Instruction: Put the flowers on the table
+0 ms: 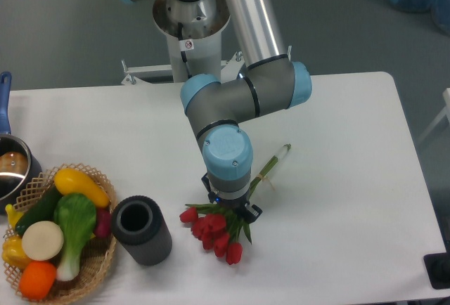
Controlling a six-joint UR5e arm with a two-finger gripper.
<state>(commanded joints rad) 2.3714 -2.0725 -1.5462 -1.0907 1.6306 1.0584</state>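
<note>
The flowers [216, 232], a bunch of red tulips with green stems, lie low over the white table [337, 122] in front of the arm. Their buds point to the front left and the stems run back right to a pale tip near the table's middle. My gripper [233, 206] points straight down over the stems just behind the buds. The blue wrist hides most of it. Black finger parts [252, 212] show on either side of the stems. I cannot see whether the jaws press on the stems.
A black cylindrical cup [142, 229] stands just left of the buds. A round wicker basket [93, 268] with vegetables and fruit sits at the front left. A pot [10, 168] with a blue handle is at the left edge.
</note>
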